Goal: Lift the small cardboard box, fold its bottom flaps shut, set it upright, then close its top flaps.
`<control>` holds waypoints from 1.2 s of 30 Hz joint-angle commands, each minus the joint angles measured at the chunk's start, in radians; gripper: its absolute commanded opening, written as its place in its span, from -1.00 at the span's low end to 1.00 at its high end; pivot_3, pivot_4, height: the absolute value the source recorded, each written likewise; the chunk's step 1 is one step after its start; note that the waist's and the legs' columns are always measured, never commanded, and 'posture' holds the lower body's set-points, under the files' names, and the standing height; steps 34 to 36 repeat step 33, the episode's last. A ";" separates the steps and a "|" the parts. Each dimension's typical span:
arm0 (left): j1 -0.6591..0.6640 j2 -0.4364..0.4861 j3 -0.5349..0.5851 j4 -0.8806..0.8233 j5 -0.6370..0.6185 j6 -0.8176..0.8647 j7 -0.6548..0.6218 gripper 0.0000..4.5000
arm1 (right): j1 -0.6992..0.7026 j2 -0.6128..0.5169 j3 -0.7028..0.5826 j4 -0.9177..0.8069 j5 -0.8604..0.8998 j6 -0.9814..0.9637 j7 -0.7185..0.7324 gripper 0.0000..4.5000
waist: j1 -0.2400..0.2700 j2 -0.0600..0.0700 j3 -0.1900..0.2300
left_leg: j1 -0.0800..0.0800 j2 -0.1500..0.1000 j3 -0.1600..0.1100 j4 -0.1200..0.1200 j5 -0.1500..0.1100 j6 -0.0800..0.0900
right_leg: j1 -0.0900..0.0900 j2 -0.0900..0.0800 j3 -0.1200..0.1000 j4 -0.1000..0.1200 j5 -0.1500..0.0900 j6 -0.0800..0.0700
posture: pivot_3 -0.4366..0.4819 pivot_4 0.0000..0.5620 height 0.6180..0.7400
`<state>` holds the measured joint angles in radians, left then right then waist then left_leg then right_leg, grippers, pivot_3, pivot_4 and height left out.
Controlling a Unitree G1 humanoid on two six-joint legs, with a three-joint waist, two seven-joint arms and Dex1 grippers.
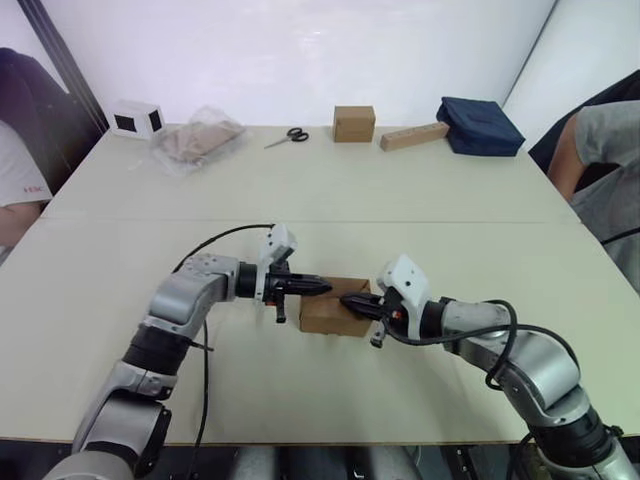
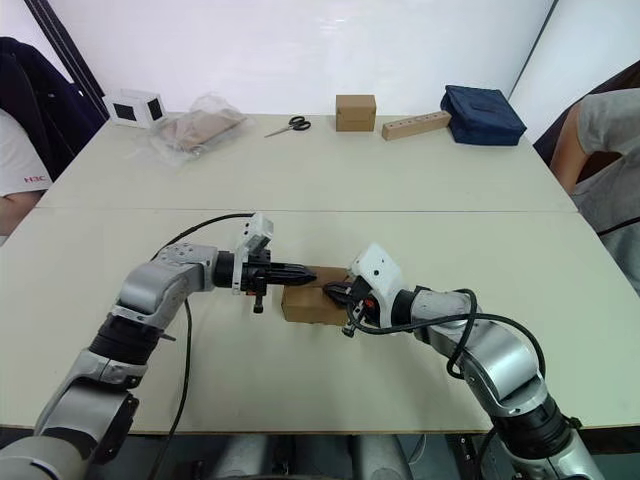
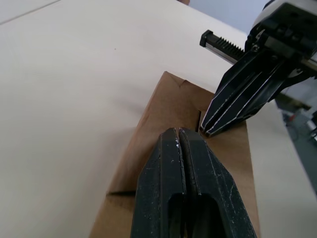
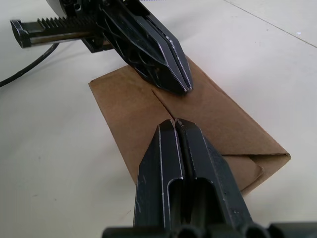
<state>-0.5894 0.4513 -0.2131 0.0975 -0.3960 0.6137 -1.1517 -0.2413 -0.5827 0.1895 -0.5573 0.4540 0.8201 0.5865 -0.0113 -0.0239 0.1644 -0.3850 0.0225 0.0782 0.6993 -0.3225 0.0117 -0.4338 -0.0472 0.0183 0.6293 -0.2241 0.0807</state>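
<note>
The small cardboard box [image 1: 330, 315] stands on the table near its front middle, with its top flaps folded flat. My left gripper [image 1: 325, 288] comes in from the left, shut, its tips resting on the box's top. From the right, my right gripper [image 1: 346, 299] is also shut, tips on the top near the flap seam. The two grippers point at each other with their tips close together. In the right wrist view the box top [image 4: 198, 111] shows closed flaps meeting at a seam. The left wrist view shows the same top [image 3: 168, 111].
At the table's far edge stand a cube-shaped brown box [image 1: 354, 123], a long tan block [image 1: 413, 136], scissors [image 1: 288, 137], a plastic bag [image 1: 197, 140], a white device [image 1: 137, 119] and a dark blue bag [image 1: 479, 126]. People sit at both sides.
</note>
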 commanded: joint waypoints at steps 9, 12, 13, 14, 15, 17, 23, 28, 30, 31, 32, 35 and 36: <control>-0.002 0.077 0.153 -0.196 -0.162 0.188 0.052 -0.97 | -0.008 -0.010 -0.219 -0.166 0.168 0.127 -0.037 -1.00 | -0.002 0.000 0.000 | -0.006 0.001 0.000 0.000 0.000 0.000 | -0.007 0.000 0.000 0.000 0.002 0.003 | -0.05 -0.47 1.00; 0.011 0.112 0.193 -0.239 -0.187 0.213 0.073 -0.97 | 0.013 -0.047 -0.287 -0.221 0.223 0.166 -0.031 -1.00 | -0.001 0.000 0.000 | -0.006 0.001 0.000 -0.001 0.000 0.000 | -0.007 0.001 -0.001 0.000 0.002 0.003 | -0.05 -0.47 1.00; 0.018 0.124 0.206 -0.256 -0.200 0.223 0.074 -0.97 | 0.026 -0.066 -0.313 -0.238 0.241 0.174 -0.022 -1.00 | 0.000 0.000 0.001 | -0.006 0.001 0.000 -0.001 0.000 0.000 | -0.007 0.001 -0.001 0.000 0.002 0.003 | -0.05 -0.47 1.00; 0.051 0.178 0.221 -0.294 -0.192 0.211 0.056 -0.97 | 0.051 -0.112 -0.396 -0.256 0.290 0.196 0.009 -1.00 | 0.000 0.000 0.001 | -0.006 0.001 0.000 -0.001 0.000 0.000 | -0.007 0.000 -0.001 0.000 0.002 0.003 | -0.05 -0.47 1.00; 0.077 0.217 0.230 -0.324 -0.187 0.202 0.046 -0.97 | 0.071 -0.148 -0.459 -0.267 0.328 0.211 0.032 -1.00 | -0.001 0.000 0.001 | -0.006 0.001 0.000 -0.001 0.000 0.000 | -0.007 0.000 -0.001 0.000 0.001 0.001 | -0.05 -0.47 1.00; 0.130 0.319 0.273 -0.367 -0.221 0.210 -0.017 -0.97 | 0.118 -0.235 -0.606 -0.278 0.408 0.243 0.088 -1.00 | -0.003 0.000 0.001 | -0.006 0.001 0.000 -0.002 0.000 0.000 | -0.007 -0.001 -0.001 -0.001 0.000 0.000 | -0.05 -0.47 1.00; 0.179 0.432 0.319 -0.366 -0.258 0.208 -0.063 -0.97 | 0.188 -0.357 -0.798 -0.266 0.565 0.289 0.125 -1.00 | 0.003 0.000 0.002 | -0.005 0.002 0.000 -0.001 0.000 0.000 | -0.006 0.000 -0.001 -0.001 0.000 -0.001 | -0.05 -0.47 1.00; 0.244 0.527 0.387 -0.392 -0.292 0.218 -0.102 -0.97 | 0.272 -0.441 -0.897 -0.268 0.643 0.308 0.182 -1.00 | -0.003 0.000 0.002 | -0.005 0.002 0.001 -0.001 0.000 0.000 | -0.006 -0.001 -0.001 -0.001 0.000 -0.001 | -0.05 -0.47 1.00; 0.272 0.553 0.414 -0.397 -0.303 0.217 -0.111 -0.97 | 0.295 -0.459 -0.920 -0.267 0.668 0.307 0.192 -1.00 | -0.004 0.000 0.002 | -0.005 0.003 0.002 -0.002 0.000 0.000 | -0.007 0.000 0.000 -0.002 0.000 -0.001 | -0.05 -0.47 1.00; 0.281 0.562 0.425 -0.399 -0.312 0.221 -0.110 -0.97 | 0.303 -0.464 -0.927 -0.264 0.678 0.303 0.194 -1.00 | -0.002 0.000 0.002 | -0.006 0.003 0.002 -0.002 0.000 0.000 | -0.008 0.000 0.000 -0.002 -0.001 -0.001 | -0.05 -0.47 1.00; 0.288 0.569 0.432 -0.400 -0.319 0.223 -0.109 -0.97 | 0.311 -0.469 -0.933 -0.263 0.686 0.297 0.193 -1.00 | -0.001 0.000 0.002 | -0.006 0.004 0.002 -0.003 0.000 0.000 | -0.008 0.000 -0.001 -0.002 -0.001 -0.001 | -0.05 -0.47 1.00; 0.292 0.573 0.444 -0.403 -0.334 0.237 -0.104 -0.97 | 0.317 -0.476 -0.935 -0.261 0.695 0.291 0.203 -1.00 | -0.001 0.000 0.002 | -0.006 0.004 0.002 -0.003 0.000 0.000 | -0.008 0.000 -0.001 -0.002 -0.001 -0.001 | -0.05 -0.47 1.00; 0.292 0.573 0.444 -0.403 -0.334 0.237 -0.104 -0.97 | 0.317 -0.476 -0.935 -0.261 0.695 0.291 0.203 -1.00 | -0.001 0.000 0.002 | -0.006 0.004 0.002 -0.003 0.000 0.000 | -0.008 0.000 -0.001 -0.002 -0.001 -0.001 | -0.05 -0.47 1.00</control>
